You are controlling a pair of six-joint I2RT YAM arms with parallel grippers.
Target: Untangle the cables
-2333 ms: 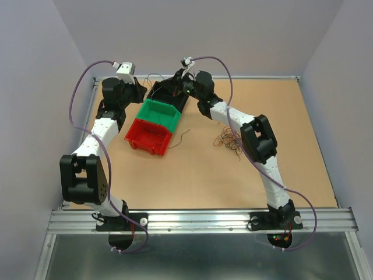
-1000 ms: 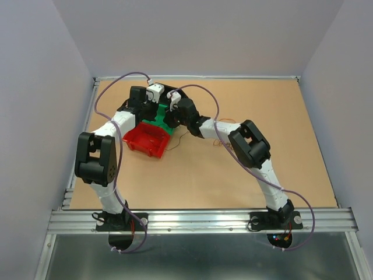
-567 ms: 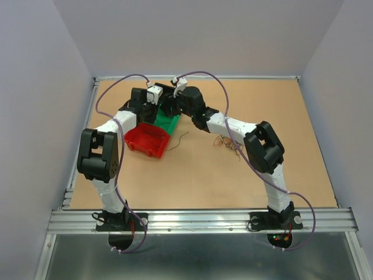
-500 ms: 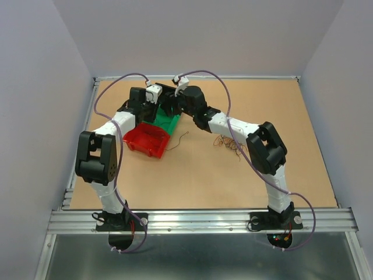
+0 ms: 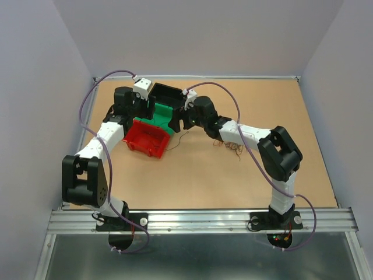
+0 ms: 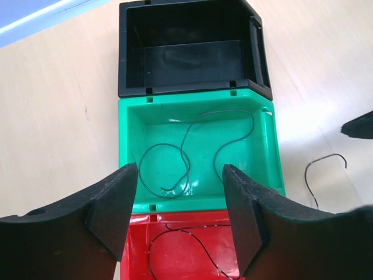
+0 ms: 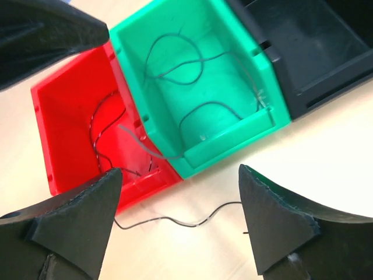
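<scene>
The cables [image 5: 228, 143] lie as a small wiry bunch on the table, right of the bins. Thin dark wires [image 6: 170, 168] lie loose in the green bin [image 6: 129, 153], and another wire [image 6: 192, 242] lies in the red bin [image 6: 140, 256]. One loose wire [image 7: 180, 219] rests on the table beside the red bin. My left gripper [image 6: 179, 170] hovers open above the green and red bins, nothing between its fingers. My right gripper [image 7: 179, 172] hangs open over the bins' right side and the loose wire, also holding nothing.
A black bin [image 5: 167, 93] stands behind the green bin [image 5: 163, 114], with the red bin [image 5: 147, 137] in front, all three in a row. A grey wire [image 7: 143, 144] drapes across the red and green bin edge. The left finger [image 7: 46, 29] shows in the right wrist view.
Both grippers have gone from shut to open over the green bin. Both arms have moved down closer to the bins.
</scene>
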